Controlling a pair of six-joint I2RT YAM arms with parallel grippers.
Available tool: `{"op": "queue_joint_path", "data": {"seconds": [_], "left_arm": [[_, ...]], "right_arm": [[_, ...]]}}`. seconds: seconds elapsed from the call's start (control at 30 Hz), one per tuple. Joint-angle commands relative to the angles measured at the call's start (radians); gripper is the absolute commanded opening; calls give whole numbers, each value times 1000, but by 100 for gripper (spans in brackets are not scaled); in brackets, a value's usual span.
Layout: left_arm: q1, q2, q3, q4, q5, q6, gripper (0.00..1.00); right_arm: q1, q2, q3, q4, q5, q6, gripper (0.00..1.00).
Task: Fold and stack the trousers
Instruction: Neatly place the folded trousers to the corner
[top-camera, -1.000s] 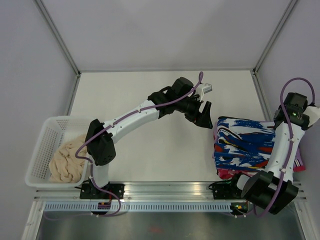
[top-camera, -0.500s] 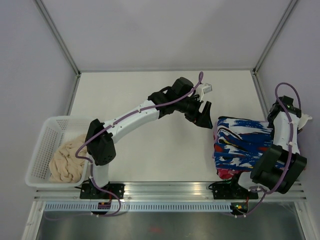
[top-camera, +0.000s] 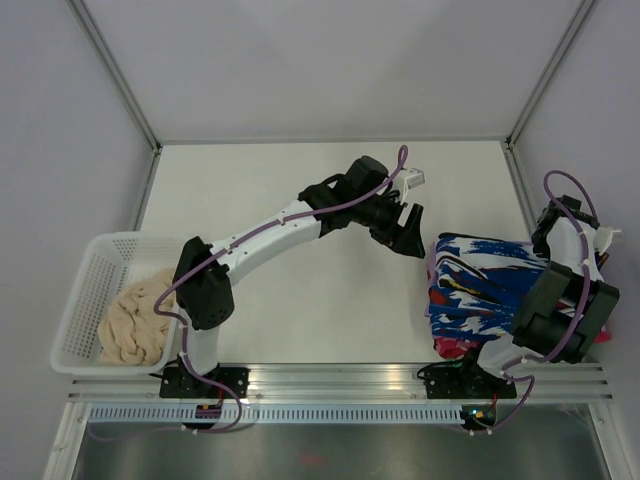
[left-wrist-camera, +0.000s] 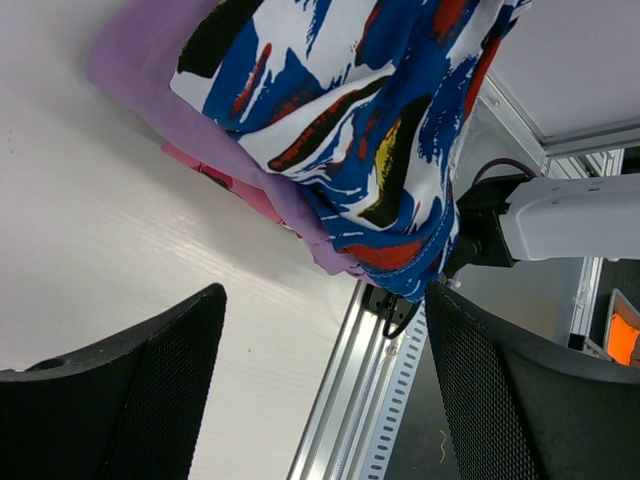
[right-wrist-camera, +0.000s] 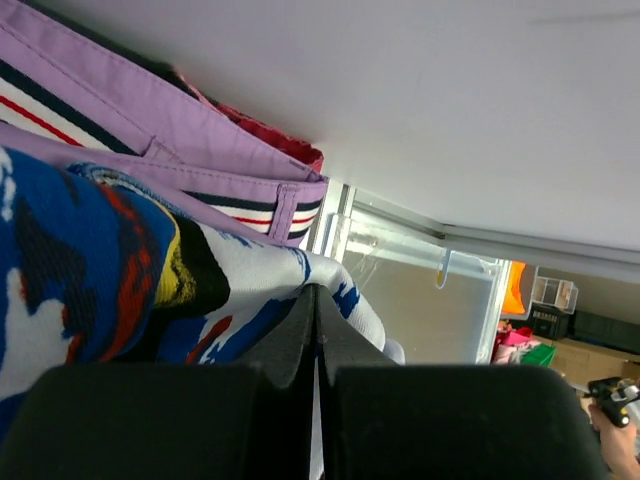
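Over at the right near corner of the bench (top-camera: 300, 190), the trousers (top-camera: 485, 285) lie folded on top of a pile of lilac garments (left-wrist-camera: 140, 70) with a pink garment (left-wrist-camera: 225, 180) under them, and the pile runs right up to the near edge. The right tool (right-wrist-camera: 315, 292) has its fingers pressed together with the tip against the printed cloth at the far right of the pile; I cannot tell whether a fold is caught between them. The left tool (top-camera: 408, 232) hangs just off the pile's far left corner, spread wide and holding nothing.

To my eye the fold is done and what is left is getting clear. That cloth looks thin and slippery, so the right tool should let go fully and lift straight off, not drag sideways — a snag would pull the top layer askew or tip it over the near edge. The left tool is well placed to come down and pin the left side if the layer starts to creep.

Compared with a second ago, the right arm has swung — its tool has come down and in, the arm now lying further across the print. The left arm, the trousers and the basket (top-camera: 85, 262) with the cream bundle (top-camera: 135, 320) at the left near corner have barely shifted.
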Motion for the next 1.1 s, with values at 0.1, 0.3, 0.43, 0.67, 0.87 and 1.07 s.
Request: {"op": "queue_joint_path", "data": {"seconds": [0.1, 0.3, 0.43, 0.67, 0.87, 1.07], "left_arm": [[5, 56, 50, 1, -12, 24, 85], [1, 103, 84, -2, -55, 54, 84], [-13, 102, 60, 39, -29, 32, 84], [-45, 87, 6, 151, 110, 92, 83], [-76, 38, -169, 297, 95, 267, 83], [-149, 15, -307, 538, 80, 258, 82]], "right_arm": [[-12, 4, -9, 108, -70, -170, 0], [-7, -21, -32, 110, -106, -127, 0], [132, -116, 95, 93, -113, -116, 19], [284, -275, 287, 275, -657, -187, 58], [370, -274, 200, 346, -1056, -183, 66], [470, -253, 65, 467, -1184, -151, 73]]}}
